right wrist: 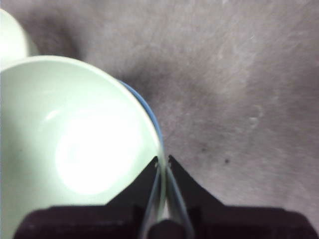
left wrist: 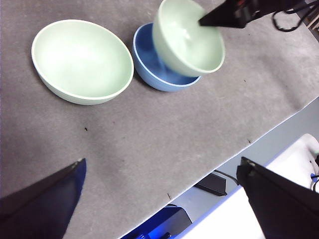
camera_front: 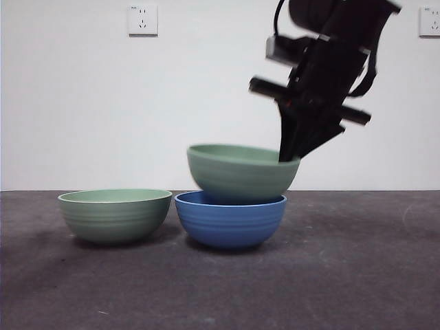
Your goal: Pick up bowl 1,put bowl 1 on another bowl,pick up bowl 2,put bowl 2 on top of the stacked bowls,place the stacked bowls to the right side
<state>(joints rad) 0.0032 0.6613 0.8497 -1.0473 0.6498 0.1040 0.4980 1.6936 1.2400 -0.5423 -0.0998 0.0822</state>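
A: Centre of the front frame: round blue bowl with faint horizontal ridges point(camera_front: 230, 221), glossy, on the dark grey felt-like tabletop point(camera_front: 344, 275). A pale green ridged bowl point(camera_front: 240, 172) of the same shape sits in its mouth, tilted, rim higher on the left side of the frame.

B: And the claw on it?

A: The right gripper point(camera_front: 290, 155) comes down from the upper right, black and a bit motion-blurred. Its own wrist view shows both jaws pinched on the green bowl's rim point(right wrist: 160, 184), one inside the wall, one outside. Clamped tight on that bowl.

B: Second green bowl?

A: Another pale green ridged bowl point(camera_front: 115, 214), lower left of centre, upright on the mat, just beside the blue one; whether they touch, cannot tell.

B: Left arm?

A: The left gripper point(left wrist: 159, 199) hangs high above the table's edge, jaws spread wide, nothing between them. Only the two dark jaw tips show at the bottom corners of its frame.

B: Anything hidden?

A: The blue bowl's interior is mostly covered by the green one. In the right wrist frame the green bowl's inside is washed out by glare.
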